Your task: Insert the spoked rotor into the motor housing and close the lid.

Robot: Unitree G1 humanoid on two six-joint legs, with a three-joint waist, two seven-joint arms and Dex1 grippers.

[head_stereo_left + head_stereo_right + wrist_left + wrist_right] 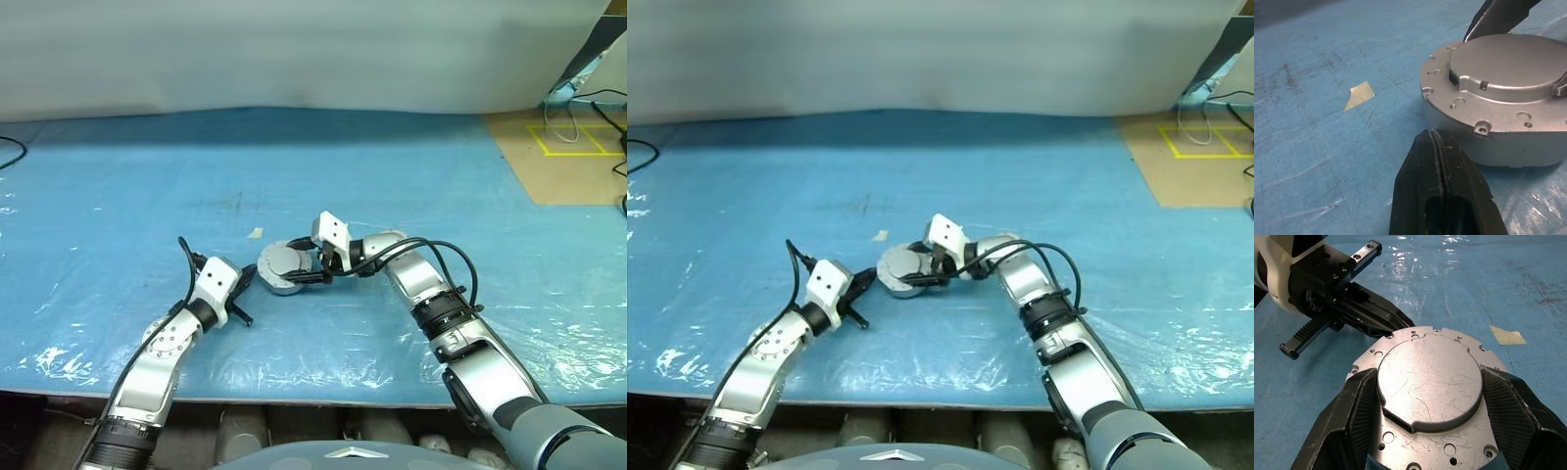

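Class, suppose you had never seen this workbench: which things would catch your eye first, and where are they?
First, the round silver metal motor housing with its raised lid, mid-table on the blue plastic-covered table, clamped between the right hand's black fingers. Next, the left hand, shut, just beside the housing on the robot's left. A small scrap of beige tape lies on the table just beyond them.

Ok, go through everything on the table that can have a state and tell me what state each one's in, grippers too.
motor housing: upright on the blue table cover, clamped from both sides
lid: closed, seated flat on top of the housing
right gripper: closed on the housing, one finger on each side
left gripper: shut, empty, its tips just beside the housing
scrap of tape: lying flat on the cover, apart from the housing
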